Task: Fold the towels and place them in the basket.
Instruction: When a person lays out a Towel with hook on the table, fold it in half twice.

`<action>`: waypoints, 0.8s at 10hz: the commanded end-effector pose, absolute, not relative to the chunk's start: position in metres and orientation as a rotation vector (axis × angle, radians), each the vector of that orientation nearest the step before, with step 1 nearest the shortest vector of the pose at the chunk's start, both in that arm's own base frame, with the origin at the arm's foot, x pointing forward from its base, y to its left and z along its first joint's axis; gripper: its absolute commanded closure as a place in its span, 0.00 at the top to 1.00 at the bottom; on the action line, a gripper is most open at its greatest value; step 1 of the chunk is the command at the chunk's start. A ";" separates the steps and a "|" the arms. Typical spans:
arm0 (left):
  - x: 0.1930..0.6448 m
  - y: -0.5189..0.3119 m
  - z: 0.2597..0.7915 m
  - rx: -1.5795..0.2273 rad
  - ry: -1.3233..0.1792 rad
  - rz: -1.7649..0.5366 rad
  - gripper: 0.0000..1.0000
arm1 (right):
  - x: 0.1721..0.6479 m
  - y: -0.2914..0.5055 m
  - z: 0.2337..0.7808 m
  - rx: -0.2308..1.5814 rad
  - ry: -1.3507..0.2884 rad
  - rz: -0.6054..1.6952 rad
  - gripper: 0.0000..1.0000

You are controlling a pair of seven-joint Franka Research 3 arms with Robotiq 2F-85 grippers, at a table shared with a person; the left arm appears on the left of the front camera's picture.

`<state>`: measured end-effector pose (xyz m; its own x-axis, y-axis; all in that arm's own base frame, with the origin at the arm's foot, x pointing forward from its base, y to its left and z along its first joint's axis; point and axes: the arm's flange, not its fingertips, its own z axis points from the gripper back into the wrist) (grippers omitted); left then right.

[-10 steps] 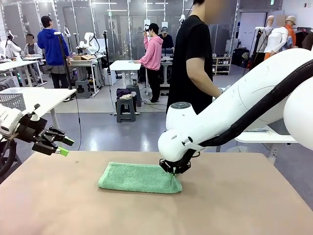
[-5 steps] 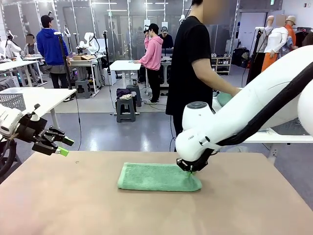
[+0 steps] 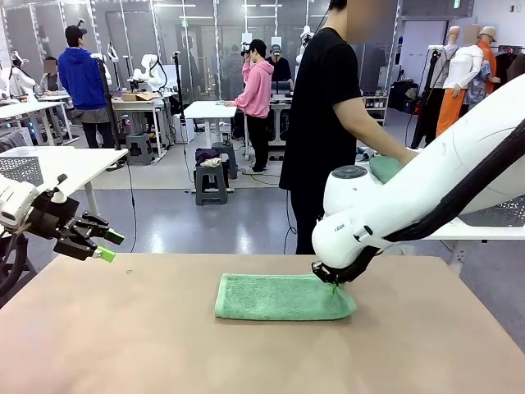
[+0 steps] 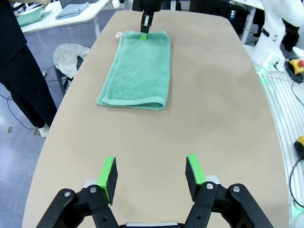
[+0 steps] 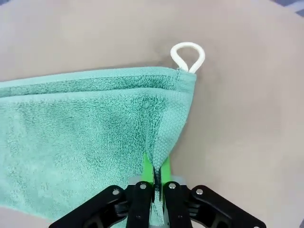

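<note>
Your right pincer [image 5: 156, 167] is clamped tight on the short end of the folded mint green towel [image 3: 279, 297], which lies flat on the worktop [image 3: 123, 345], right of centre. A white loop [image 5: 188, 57] sticks out at that end. Your left pincer [image 4: 151, 173] hangs wide open and empty at the worktop's left end, well apart from the towel.

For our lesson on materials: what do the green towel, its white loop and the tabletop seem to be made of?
The green towel looks like cotton terry, matte: nubby pile, with a flat woven band along the edge. The white loop is a smooth cord, cotton or synthetic, unclear. The tabletop is smooth matte beige, probably laminate; no grain visible.
</note>
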<state>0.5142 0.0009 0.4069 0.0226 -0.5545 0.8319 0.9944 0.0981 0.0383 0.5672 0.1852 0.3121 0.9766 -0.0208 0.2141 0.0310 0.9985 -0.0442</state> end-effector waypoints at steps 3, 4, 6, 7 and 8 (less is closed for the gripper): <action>0.512 0.001 0.407 -0.688 -0.829 -1.371 0.73 | 0.564 0.228 0.370 -0.115 -0.247 -0.036 0.00; 0.512 0.001 0.407 -0.688 -0.829 -1.371 0.73 | 0.568 0.249 0.382 -0.133 -0.246 -0.043 0.00; 0.512 0.001 0.407 -0.688 -0.829 -1.371 0.73 | 0.575 0.298 0.397 -0.129 -0.216 -0.051 0.00; 0.512 0.001 0.407 -0.688 -0.829 -1.371 0.73 | 0.575 0.322 0.399 -0.126 -0.194 -0.053 0.00; 0.512 0.001 0.407 -0.688 -0.829 -1.371 0.73 | 0.575 0.343 0.400 -0.114 -0.188 -0.048 0.00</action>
